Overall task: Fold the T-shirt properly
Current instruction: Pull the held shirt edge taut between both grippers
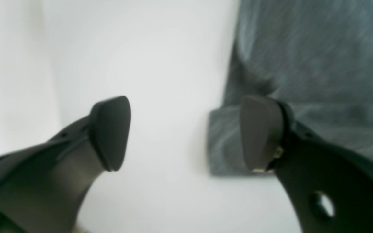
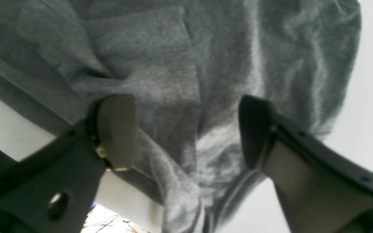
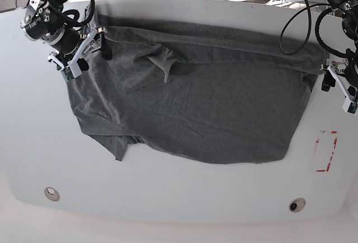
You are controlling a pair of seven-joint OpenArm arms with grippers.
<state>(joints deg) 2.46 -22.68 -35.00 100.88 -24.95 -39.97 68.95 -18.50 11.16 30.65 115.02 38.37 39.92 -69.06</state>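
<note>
We are working over a plain white desk [image 3: 168, 198], with cables trailing along its far edge. Our left jaws [image 1: 186, 132] are standing wide apart and gripping nothing: one pad is hanging over bare desk, the other over the folded corner of the T-shirt [image 3: 196, 109]. Our right jaws [image 2: 186, 129] are gaping just as wide over bunched grey cloth, with nothing pinched between them. Each arm is sitting at one end of the same far edge, probably because a doubled band of cloth is running along there. Outward from the jaws, the shirt is lying spread between both arms, wrinkled, with its near hem ragged and one flap poking up near the right arm.
</note>
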